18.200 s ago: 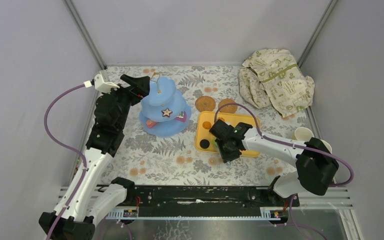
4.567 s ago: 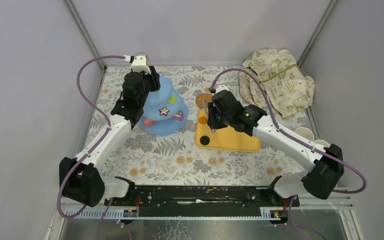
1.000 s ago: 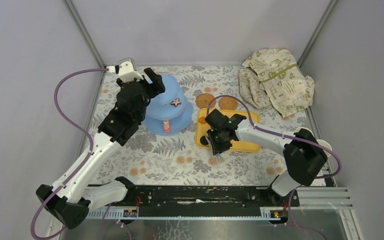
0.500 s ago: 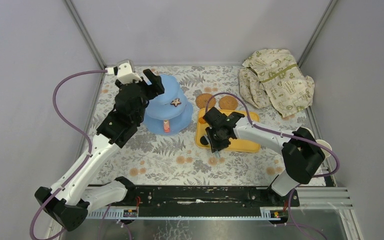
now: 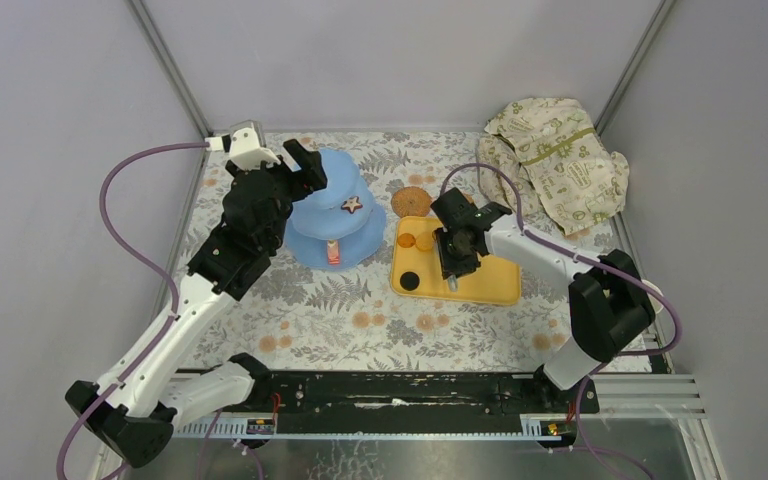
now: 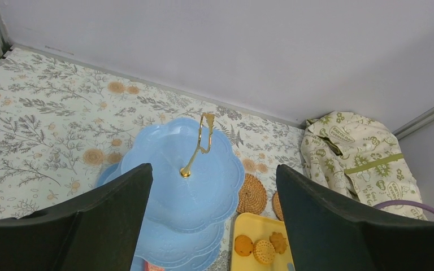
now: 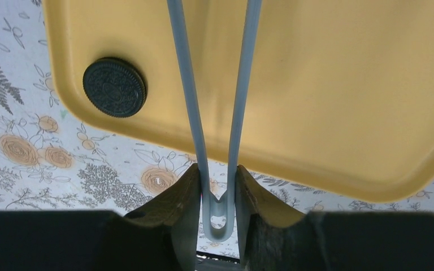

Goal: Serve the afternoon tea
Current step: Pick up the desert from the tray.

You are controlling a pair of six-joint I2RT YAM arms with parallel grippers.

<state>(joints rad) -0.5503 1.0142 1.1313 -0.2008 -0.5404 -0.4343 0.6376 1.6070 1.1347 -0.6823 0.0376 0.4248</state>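
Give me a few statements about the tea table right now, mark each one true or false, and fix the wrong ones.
1. The right gripper is shut on the tongs. True.
2. The left gripper hangs open above the stand. True.
3. The dark cookie lies on the stand's top tier. False: it lies on the yellow tray.
4. The stand's top tier is bare. True, as the left wrist view shows it.
5. The cloth covers the tray. False: it lies bunched in the far right corner, apart from the tray.
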